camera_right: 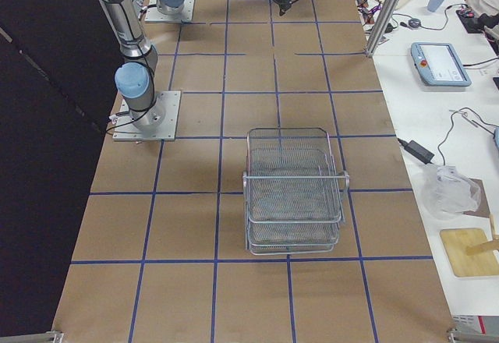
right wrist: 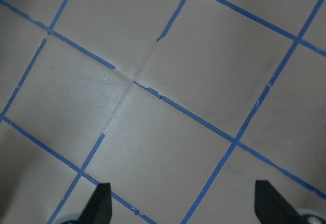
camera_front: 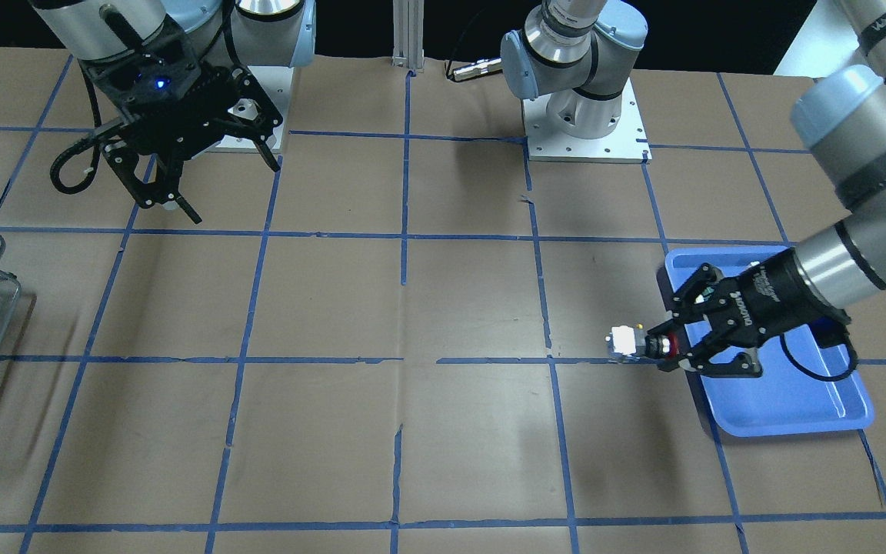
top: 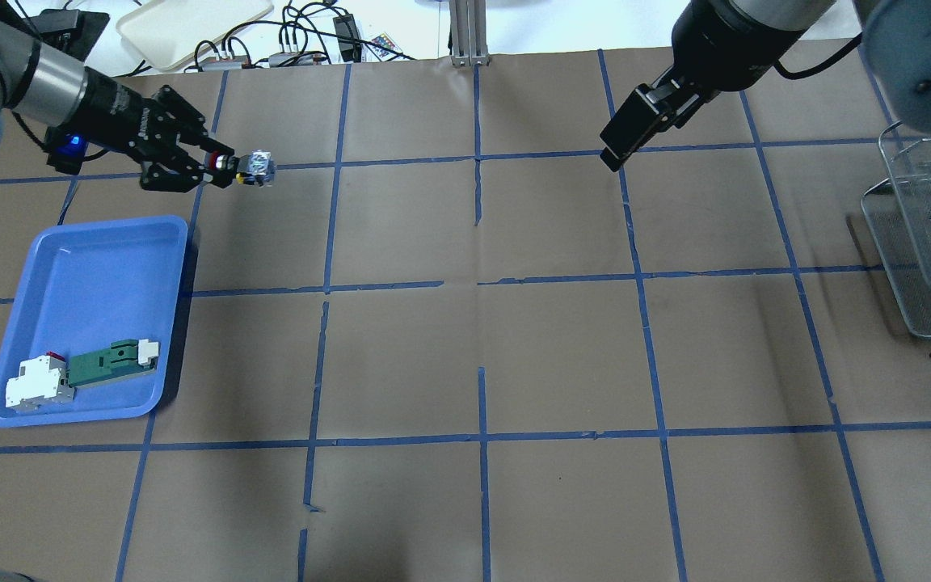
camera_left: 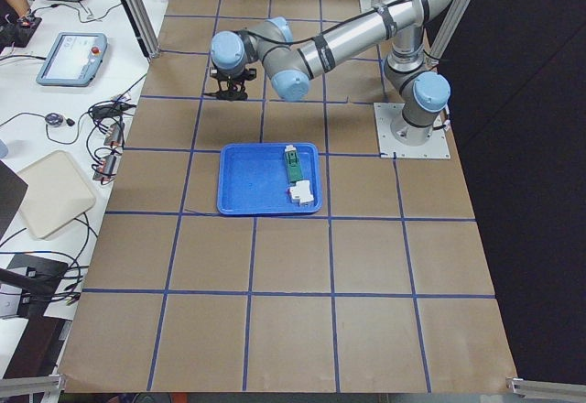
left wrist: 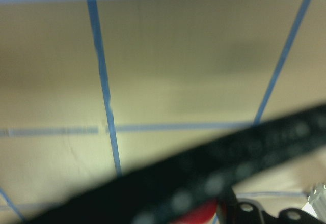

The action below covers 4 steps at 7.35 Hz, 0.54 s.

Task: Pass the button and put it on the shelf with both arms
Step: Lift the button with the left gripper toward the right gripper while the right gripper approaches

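My left gripper is shut on the button, gripping its red cap and black collar. The blue-and-white block points toward the table's middle. It holds the button in the air just past the blue tray's far corner. In the front-facing view this gripper and the button hang over the tray's edge. The red cap shows blurred in the left wrist view. My right gripper is open and empty, raised over the table, also in the overhead view. The wire-mesh shelf stands at the table's right end.
The blue tray lies on my left side and holds a green-and-white flat part and a white block. Brown paper with a blue tape grid covers the table. The shelf also shows in the right-side view.
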Each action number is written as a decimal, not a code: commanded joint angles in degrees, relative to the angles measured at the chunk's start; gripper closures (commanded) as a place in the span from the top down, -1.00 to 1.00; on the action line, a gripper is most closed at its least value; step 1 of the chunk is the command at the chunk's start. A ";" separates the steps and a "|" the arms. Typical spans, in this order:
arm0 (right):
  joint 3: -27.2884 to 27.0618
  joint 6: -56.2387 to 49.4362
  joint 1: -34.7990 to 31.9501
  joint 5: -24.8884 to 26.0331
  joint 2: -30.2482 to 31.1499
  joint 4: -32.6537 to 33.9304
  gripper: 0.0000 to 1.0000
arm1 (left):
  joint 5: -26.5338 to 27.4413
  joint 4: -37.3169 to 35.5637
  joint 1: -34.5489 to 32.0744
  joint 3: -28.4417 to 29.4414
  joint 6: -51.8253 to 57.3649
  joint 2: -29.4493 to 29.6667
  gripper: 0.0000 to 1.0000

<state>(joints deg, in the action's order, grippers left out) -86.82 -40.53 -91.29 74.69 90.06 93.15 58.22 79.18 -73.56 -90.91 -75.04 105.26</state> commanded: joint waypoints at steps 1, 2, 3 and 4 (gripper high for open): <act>-0.98 -15.64 0.49 -2.00 0.03 -0.68 1.00 | -0.21 -5.40 -12.44 -0.05 -15.60 -2.51 -1.00; -1.24 -25.64 0.50 -2.01 0.03 -0.43 1.00 | -0.21 -6.39 -15.88 -0.14 -19.23 -3.04 -1.00; -1.42 -35.05 0.24 -2.53 0.46 -0.60 1.00 | -0.30 -6.49 -18.96 -0.06 -23.27 -3.65 -1.00; -1.51 -44.89 0.93 -4.53 0.12 -1.04 1.00 | -2.56 -7.62 -21.60 -0.05 -27.23 -4.35 -1.00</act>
<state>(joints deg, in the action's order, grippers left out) -88.14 -73.03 -90.84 71.93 90.31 92.51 57.43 72.75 -91.39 -90.99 -97.07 101.77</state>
